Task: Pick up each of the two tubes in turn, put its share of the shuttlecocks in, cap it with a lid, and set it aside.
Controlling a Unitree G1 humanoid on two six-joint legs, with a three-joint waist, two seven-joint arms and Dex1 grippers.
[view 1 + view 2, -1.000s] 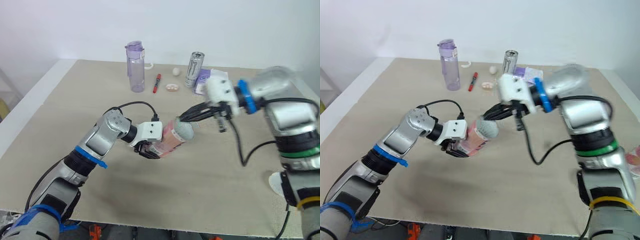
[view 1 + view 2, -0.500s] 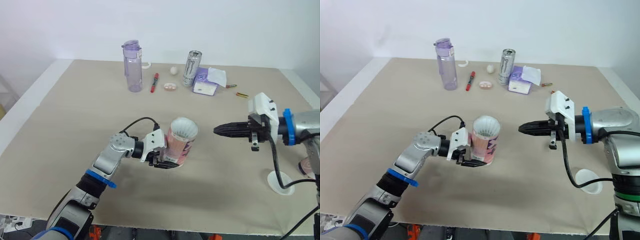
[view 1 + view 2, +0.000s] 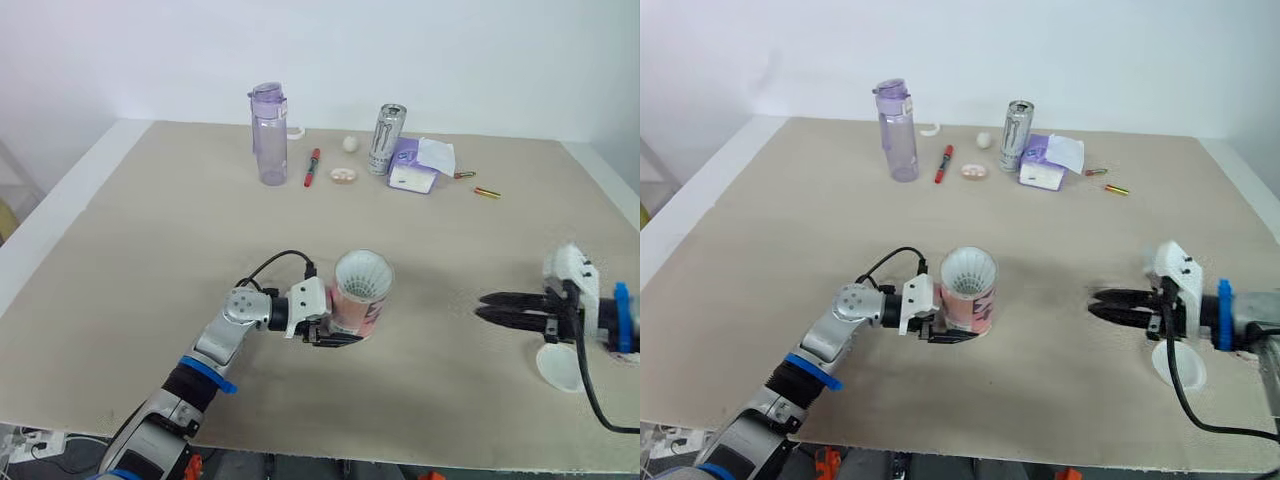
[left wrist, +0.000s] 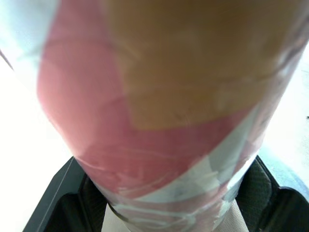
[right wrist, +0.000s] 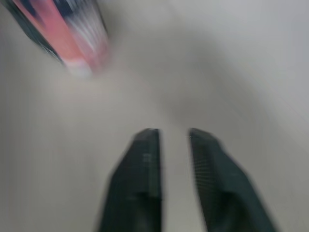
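A pink and white tube (image 3: 357,312) stands upright on the table, a little ahead of the middle of the front edge. White shuttlecock feathers (image 3: 362,274) fill its open mouth. My left gripper (image 3: 333,336) is shut on the tube low on its side, and in the left wrist view the tube (image 4: 159,111) sits between the two black fingers (image 4: 58,198). My right gripper (image 3: 484,304) hovers far to the right of the tube, pointing toward it, open by a narrow gap and holding nothing. A white lid (image 3: 561,369) lies on the table just below that wrist.
Along the far edge stand a purple bottle (image 3: 267,135) and a silver can (image 3: 388,138). Between and beside them lie a red pen (image 3: 313,166), a small white ball (image 3: 350,143) and a purple-and-white packet (image 3: 417,166). Bare table lies between the tube and my right gripper.
The tube went from tilted in the air to upright on the table, still in my left gripper. My right gripper pulled away from the tube's mouth to the right, over the lid.
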